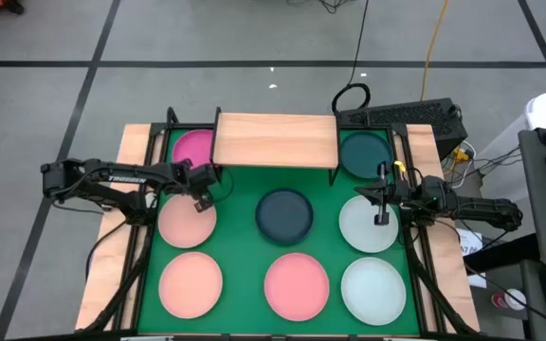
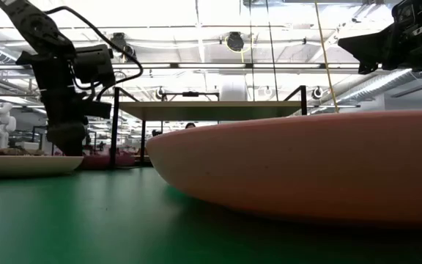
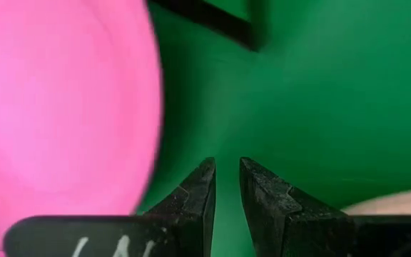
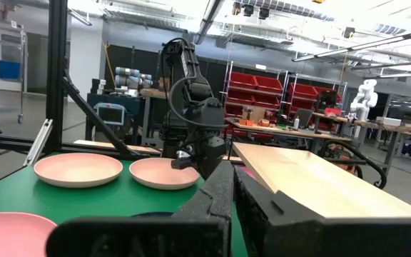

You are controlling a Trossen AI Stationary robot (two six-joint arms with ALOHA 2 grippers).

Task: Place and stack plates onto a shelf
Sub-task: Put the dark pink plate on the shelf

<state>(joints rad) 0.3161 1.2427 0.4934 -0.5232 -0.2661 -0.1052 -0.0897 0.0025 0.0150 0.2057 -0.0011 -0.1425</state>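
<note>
The shelf (image 1: 278, 140) is a light-wood board on black legs at the table's far edge. A hot pink plate (image 1: 191, 149) lies half under its left end and a dark teal plate (image 1: 365, 154) lies by its right end. Another dark teal plate (image 1: 284, 214) sits mid-table, with two pale salmon plates (image 1: 187, 223) (image 1: 191, 286) on the left, a pink plate (image 1: 297, 286) near, and two mint-white plates (image 1: 368, 227) (image 1: 373, 290) on the right. My left gripper (image 3: 227, 168) points down, part open, over bare green between the hot pink and salmon plates. My right gripper (image 4: 232, 171) is shut, held level above the far mint-white plate.
The green table top (image 1: 245, 237) has wooden side strips (image 1: 112, 256) and black frame posts at the shelf's corners (image 1: 171, 118). In the low view the pink plate's rim (image 2: 306, 169) fills the foreground. Cables and a dark case (image 1: 415, 118) lie beyond the far right corner.
</note>
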